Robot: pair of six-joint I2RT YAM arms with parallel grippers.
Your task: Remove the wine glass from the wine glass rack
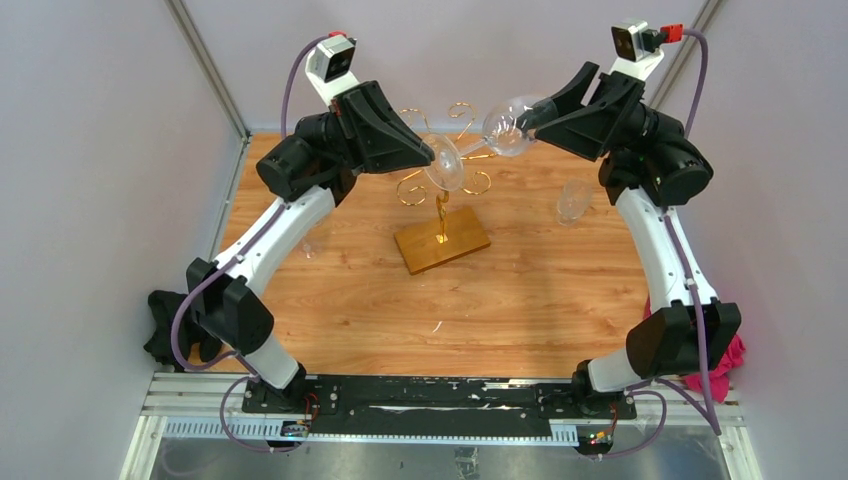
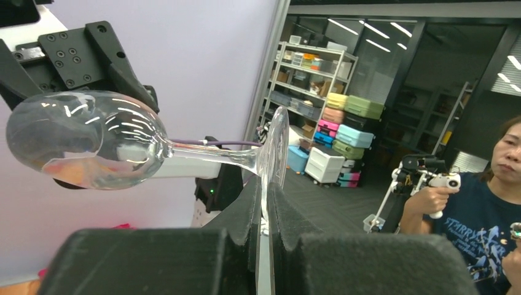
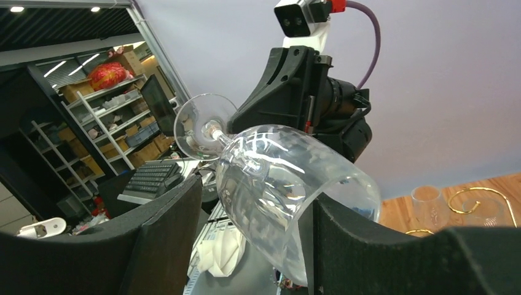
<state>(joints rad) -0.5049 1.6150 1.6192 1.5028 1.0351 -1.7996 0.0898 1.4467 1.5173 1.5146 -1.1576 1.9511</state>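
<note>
Wine glass of clear glass, round-bowled and long-stemmed: hanging on its side in the air, stretching between the two black claws, above the gold wire wine glass rack with the curled arms. Standing below on its flat rectangular wooden base, near the middle of the light wooden table. Pointing the bowl toward the right arm and the round foot toward the left. Pinching the rim of that foot edge-on in the left gripper, closed tight on it. Bracketing the bowl's wall at the rim with the right gripper, jaws standing wide, one inside the bowl and one outside; seeming to touch on one side and leaving a sliver of gap on the other, so not telling whether gripping or only flanking. Not showing, from above, any sure gap or contact between foot and scrolls. Resting on the table to the right of the rack, well apart from it: a second clear glass.
</note>
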